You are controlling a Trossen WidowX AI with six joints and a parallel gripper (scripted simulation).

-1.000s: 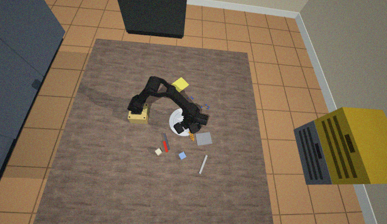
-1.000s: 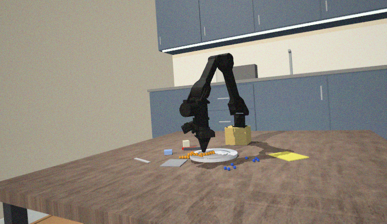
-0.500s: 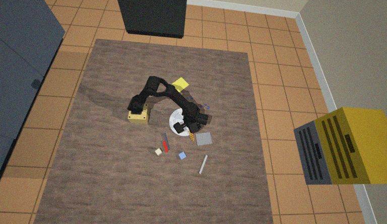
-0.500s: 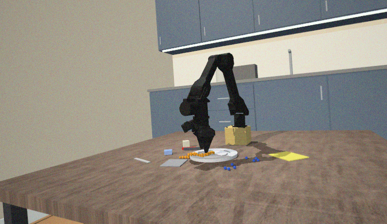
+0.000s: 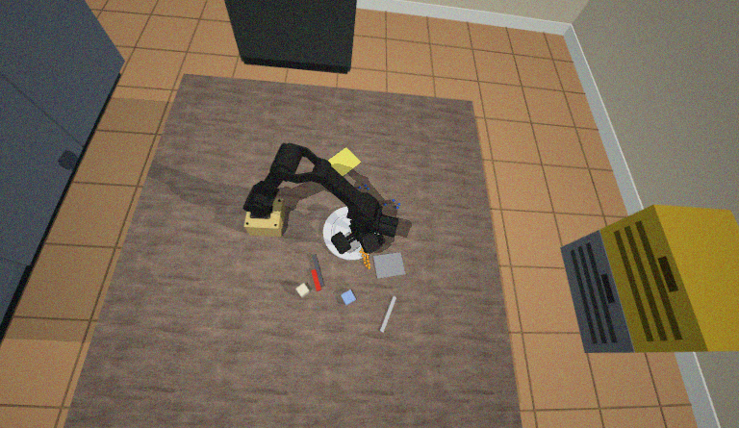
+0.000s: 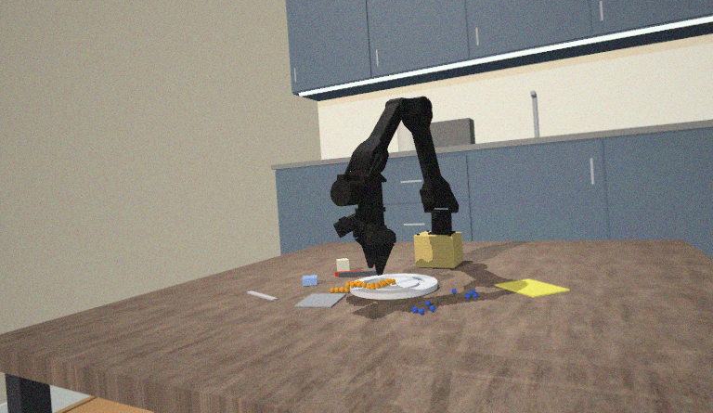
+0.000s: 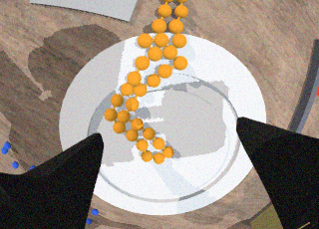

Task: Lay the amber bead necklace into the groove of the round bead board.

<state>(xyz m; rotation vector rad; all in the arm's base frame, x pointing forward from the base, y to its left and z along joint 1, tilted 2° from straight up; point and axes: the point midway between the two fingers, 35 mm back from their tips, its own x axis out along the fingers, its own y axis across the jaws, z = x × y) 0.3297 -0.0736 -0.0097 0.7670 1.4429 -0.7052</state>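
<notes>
The round white bead board (image 5: 329,233) (image 6: 428,289) (image 7: 80,110) lies flat on the table, its circular groove showing in the wrist view. The amber bead necklace (image 5: 366,260) (image 6: 371,286) (image 7: 134,79) is bunched in a narrow doubled strand. One end lies on the table beyond the board; the rest crosses the rim and bends inside the board, its near end in the middle area. Some beads are near the groove's upper left; most do not follow its circle. My gripper (image 6: 375,270) (image 7: 170,132) is open and empty, low over the board, its fingers either side of the necklace's near end.
Loose blue beads (image 6: 421,311) (image 7: 15,164) lie beside the board. A grey tile (image 5: 389,265) (image 6: 319,300) (image 7: 90,0) is near the necklace's outer end. A yellow sheet (image 5: 348,158) (image 6: 533,287), blue block (image 5: 347,297), cream cube (image 5: 302,289), red-and-grey stick (image 5: 316,280) and pale stick (image 5: 388,314) lie around.
</notes>
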